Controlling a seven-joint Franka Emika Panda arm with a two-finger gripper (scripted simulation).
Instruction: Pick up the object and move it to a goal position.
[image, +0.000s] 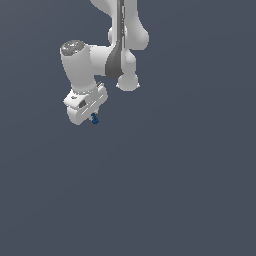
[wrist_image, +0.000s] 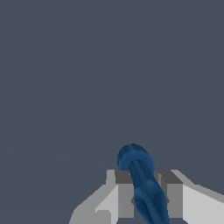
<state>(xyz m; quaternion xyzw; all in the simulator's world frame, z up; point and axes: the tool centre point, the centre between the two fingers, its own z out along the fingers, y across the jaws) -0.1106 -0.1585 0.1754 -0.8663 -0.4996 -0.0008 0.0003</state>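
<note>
Fingers (wrist_image: 125, 199) tight round obj (wrist_image: 142, 183)

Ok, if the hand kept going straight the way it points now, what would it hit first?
Nothing visible. The hand is shut on the dark blue object, and beyond its tip the wrist view shows only plain grey background, though depth there is unclear.

A plain dark grey-blue surface (image: 190, 190) fills the background of both views.

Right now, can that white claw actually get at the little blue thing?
Yes, it seems so. The gripper already has its fingers on either side of the blue object, apparently clamped on it; nothing is in the way.
</note>
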